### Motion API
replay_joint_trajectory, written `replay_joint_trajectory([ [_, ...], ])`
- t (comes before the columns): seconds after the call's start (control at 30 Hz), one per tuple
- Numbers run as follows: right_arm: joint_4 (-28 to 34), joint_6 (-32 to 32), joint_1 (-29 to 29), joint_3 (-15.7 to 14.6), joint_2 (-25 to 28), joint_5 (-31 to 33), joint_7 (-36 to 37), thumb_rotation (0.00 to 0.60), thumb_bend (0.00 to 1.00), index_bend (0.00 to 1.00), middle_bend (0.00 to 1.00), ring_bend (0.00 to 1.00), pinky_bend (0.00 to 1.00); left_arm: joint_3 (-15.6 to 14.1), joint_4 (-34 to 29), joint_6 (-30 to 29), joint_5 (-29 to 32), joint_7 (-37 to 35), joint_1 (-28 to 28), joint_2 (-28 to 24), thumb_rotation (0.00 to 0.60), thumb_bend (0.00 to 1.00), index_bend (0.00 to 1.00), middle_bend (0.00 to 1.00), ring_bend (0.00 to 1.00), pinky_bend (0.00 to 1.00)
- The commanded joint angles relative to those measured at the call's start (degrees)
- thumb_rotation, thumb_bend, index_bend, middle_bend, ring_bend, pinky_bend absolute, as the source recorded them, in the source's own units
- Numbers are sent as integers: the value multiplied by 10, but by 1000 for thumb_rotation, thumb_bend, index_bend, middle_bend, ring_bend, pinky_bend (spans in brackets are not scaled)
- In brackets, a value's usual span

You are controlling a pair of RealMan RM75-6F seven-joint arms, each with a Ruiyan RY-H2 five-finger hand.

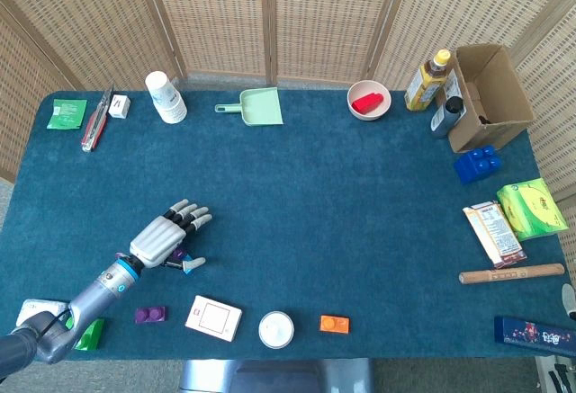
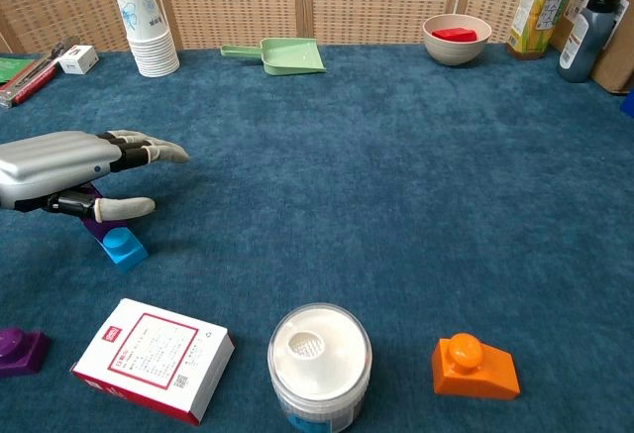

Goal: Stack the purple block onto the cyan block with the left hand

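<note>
My left hand (image 1: pixel 165 237) (image 2: pixel 74 167) hovers low over the two blocks at the table's front left, fingers stretched out and apart, holding nothing. The purple block (image 2: pixel 97 222) (image 1: pixel 177 254) lies tilted on the cloth, mostly hidden under the palm, with the thumb (image 2: pixel 124 208) just in front of it. Its lower end touches the cyan block (image 2: pixel 123 247) (image 1: pixel 189 267), which sits on the cloth just beyond the thumb. My right hand shows partly at the right edge of the head view.
A second purple block (image 1: pixel 149 315) (image 2: pixel 18 347), a green block (image 1: pixel 88 334), a white box (image 2: pixel 154 359), a white jar (image 2: pixel 319 359) and an orange block (image 2: pixel 474 366) lie along the front edge. Cups (image 1: pixel 166 96), a green scoop (image 1: pixel 256 106) and a bowl (image 1: pixel 369 100) stand far back.
</note>
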State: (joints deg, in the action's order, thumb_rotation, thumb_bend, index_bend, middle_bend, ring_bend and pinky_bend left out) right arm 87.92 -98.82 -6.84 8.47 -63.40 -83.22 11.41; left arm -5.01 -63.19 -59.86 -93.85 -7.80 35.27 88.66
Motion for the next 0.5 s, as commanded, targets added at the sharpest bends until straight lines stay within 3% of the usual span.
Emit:
replay_joint_trajectory([
  [0.03,2,-1,-1,0,1,0,0,600,341,376,286,112,220,-3,24,1,-1,3,-2,18,1,247,6,0,0,0],
  [0.37,7,-2,-3,2,5,1,0,600,341,377,286,112,221,-3,60,-9,-7,-6,-2,42,1,246,0,0,0,0],
  [0.5,8,0,-4,2,5,3,0,600,342,376,287,112,220,11,57,-36,-3,-26,-5,39,0,243,0,0,0,0],
])
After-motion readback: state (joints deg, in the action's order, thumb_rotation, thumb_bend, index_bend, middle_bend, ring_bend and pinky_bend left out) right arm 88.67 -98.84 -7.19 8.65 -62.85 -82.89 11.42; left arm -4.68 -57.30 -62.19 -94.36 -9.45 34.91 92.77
